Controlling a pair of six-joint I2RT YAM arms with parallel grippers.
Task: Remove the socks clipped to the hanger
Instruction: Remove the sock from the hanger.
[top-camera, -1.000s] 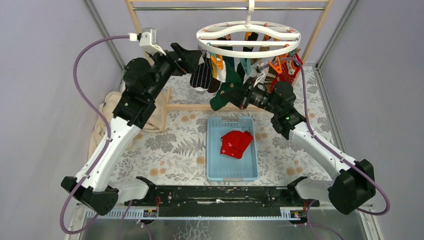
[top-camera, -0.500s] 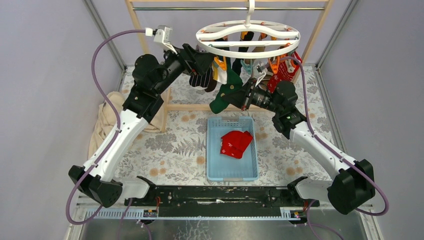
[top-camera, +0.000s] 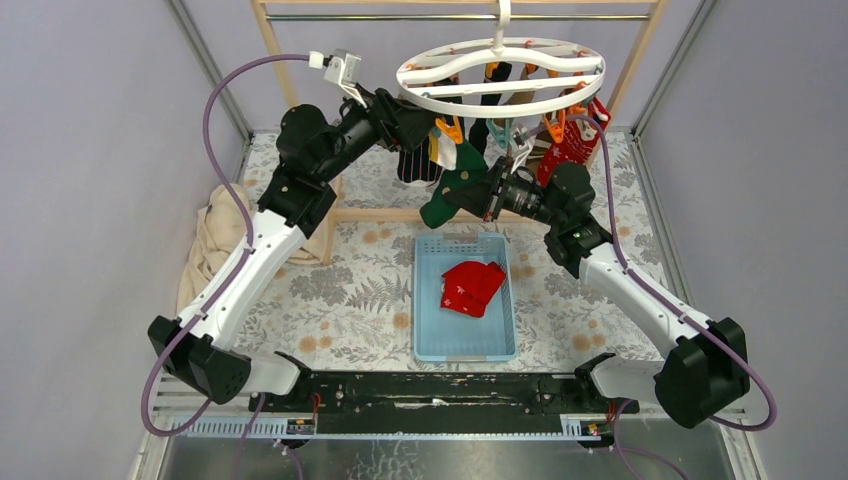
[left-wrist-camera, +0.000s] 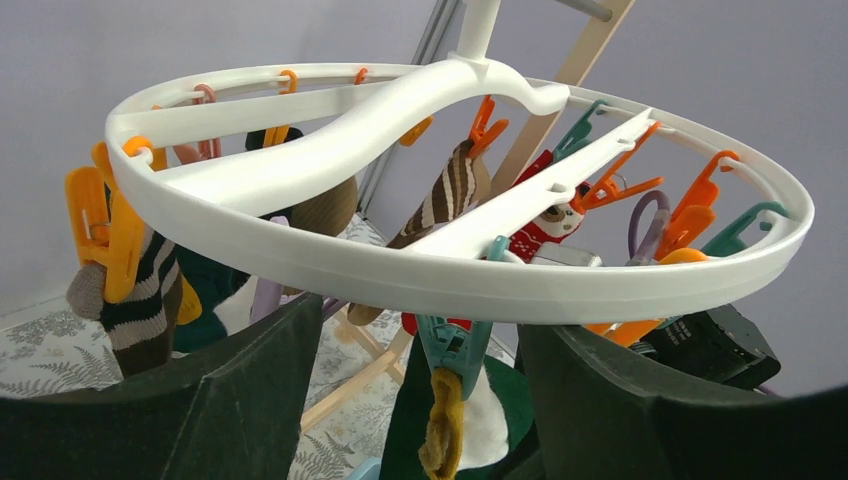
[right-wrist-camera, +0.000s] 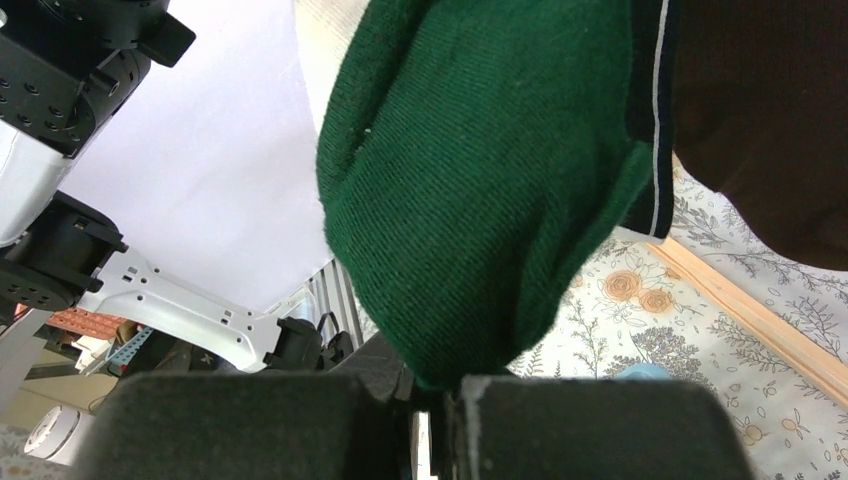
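Note:
The white round hanger hangs from the wooden rack with several socks on orange and teal clips. My right gripper is shut on the toe of a dark green sock, which fills the right wrist view above the closed gripper. My left gripper is open just under the ring's left rim. In the left wrist view the open gripper flanks a teal clip holding a mustard sock under the ring. A striped sock hangs at the left.
A light blue basket sits on the floral table below the hanger with a red sock in it. A beige cloth lies at the left. The wooden rack's base bar crosses behind the basket.
My left arm has swung right, bringing its open gripper under the hanger's rim. The right gripper stays shut on the green sock, nearly still.

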